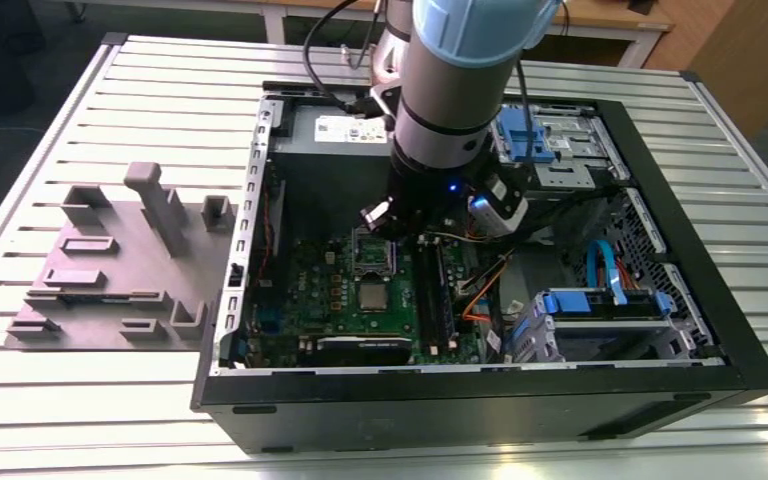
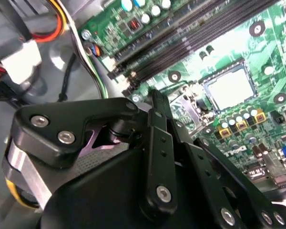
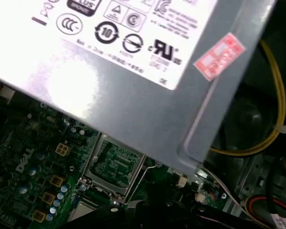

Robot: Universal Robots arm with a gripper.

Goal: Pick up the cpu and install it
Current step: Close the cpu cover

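- Gripper (image 1: 408, 228) hangs low inside the open computer case (image 1: 704, 330), over the green board (image 1: 317, 290). It stands shut, and I can make out nothing in its grasp.
- Task's chip, the cpu (image 2: 229, 88), is a pale silvery square lying flat inside the dark socket frame. It is just beyond the gripper's tip and apart from it, on the side away from the power box (image 3: 133, 95).
- Socket's hinged metal plate (image 3: 91, 162) stands open almost beneath the gripper, between it and the cpu.
- Power box, grey with a white label, sits close behind the gripper.
- Memory slots (image 2: 181, 43) run alongside the gripper, just beside the socket.
- Cables (image 1: 491, 285), orange among them, lie near the gripper on its other side.
- Step in hand, as I judge it: the chip looks to be resting in its socket with the plate unclosed. That would put the work at seating, not fetching. Whether the chip is fully home cannot be told.
- Any further handling here calls for a level, straight approach and light force. A tilted chip could harm the socket contacts, and the plate and cables leave the gripper little room.
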